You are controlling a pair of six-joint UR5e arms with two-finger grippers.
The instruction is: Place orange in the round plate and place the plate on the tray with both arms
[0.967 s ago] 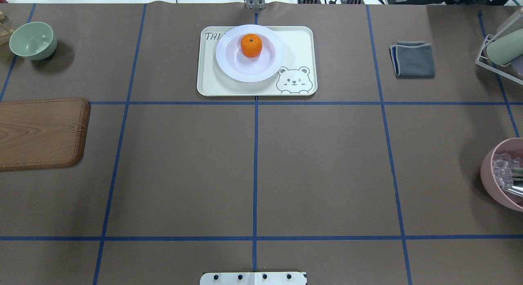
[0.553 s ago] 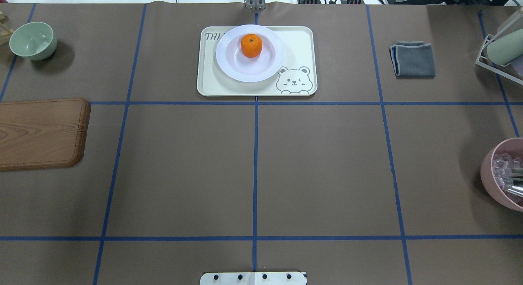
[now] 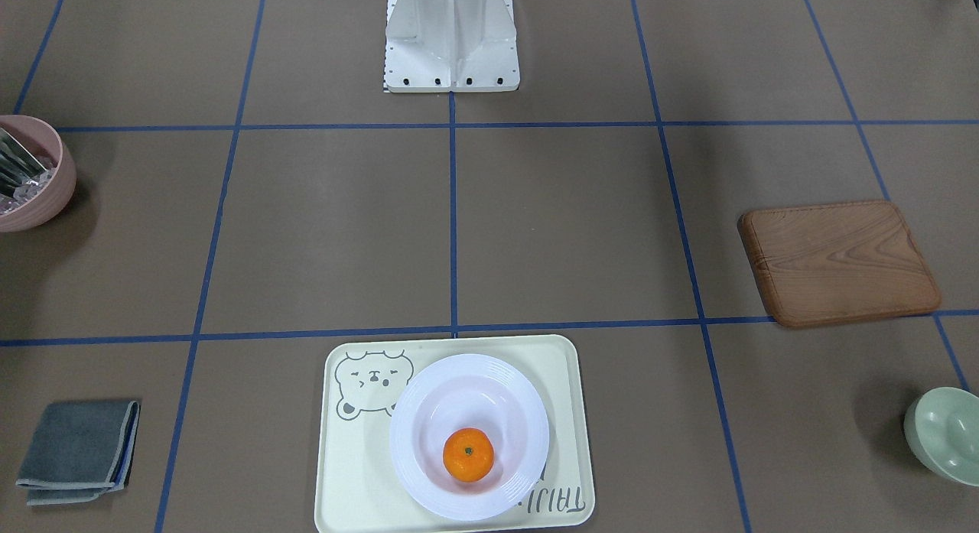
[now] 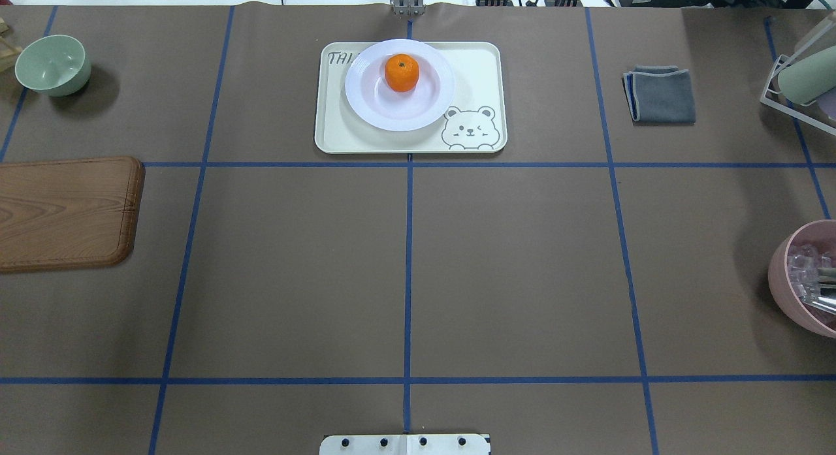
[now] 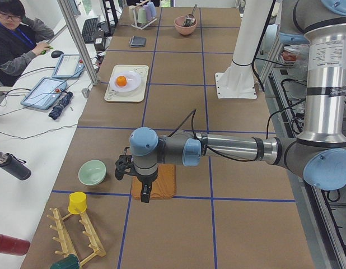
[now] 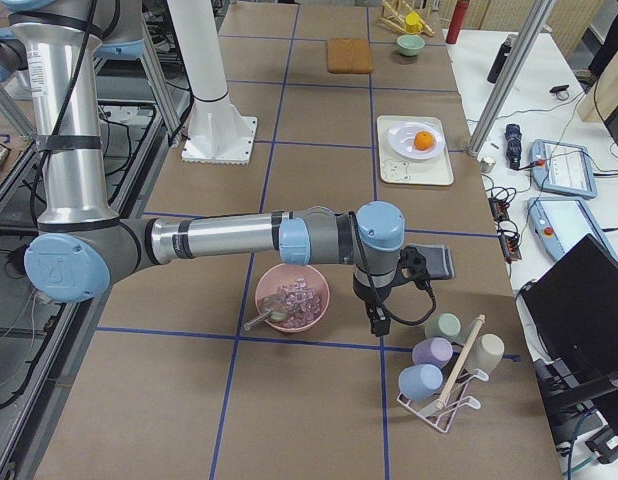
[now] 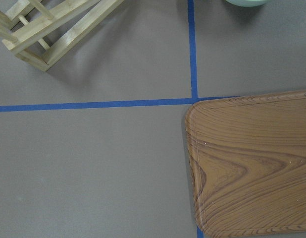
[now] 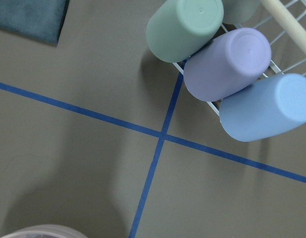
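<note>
The orange [image 4: 401, 72] sits in the round plate [image 4: 360, 96], and the plate rests on the tray [image 4: 480, 70] at the table's far middle. From across the table, the orange [image 3: 468, 455] lies in the plate [image 3: 417, 411] on the tray [image 3: 344, 472]. Both arms are far from it. The left gripper [image 5: 144, 195] hangs over the wooden board at the left end. At the right end, the right gripper [image 6: 378, 322] hangs between the pink bowl and the cup rack. Each shows only in a side view, so I cannot tell whether either is open or shut.
A wooden board [image 4: 65, 210] and a pale green bowl [image 4: 52, 63] lie at the left. A folded grey cloth [image 4: 661, 94], a pink bowl [image 4: 806, 279] of clear cubes and a cup rack [image 8: 227, 64] are at the right. A person [image 5: 16, 39] sits beyond the table.
</note>
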